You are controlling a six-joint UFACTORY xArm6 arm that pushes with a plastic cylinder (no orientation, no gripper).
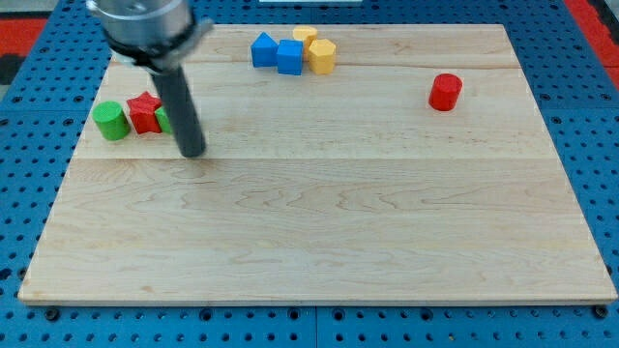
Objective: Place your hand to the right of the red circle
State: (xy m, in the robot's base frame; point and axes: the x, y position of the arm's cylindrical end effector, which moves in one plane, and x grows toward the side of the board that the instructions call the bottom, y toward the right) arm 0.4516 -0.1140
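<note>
The red circle (445, 92), a short red cylinder, stands alone near the board's upper right. My tip (193, 152) rests on the board at the view's left, far to the left of the red circle. It is just right of and below a red star (144, 112), a green cylinder (111, 122) and another green block (164, 120) that the rod partly hides.
A blue block (263, 49), a blue cube (289, 57) and two yellow blocks (321, 55) (305, 37) cluster at the top middle. The wooden board (319, 222) lies on a blue pegboard, with red flooring at the top corners.
</note>
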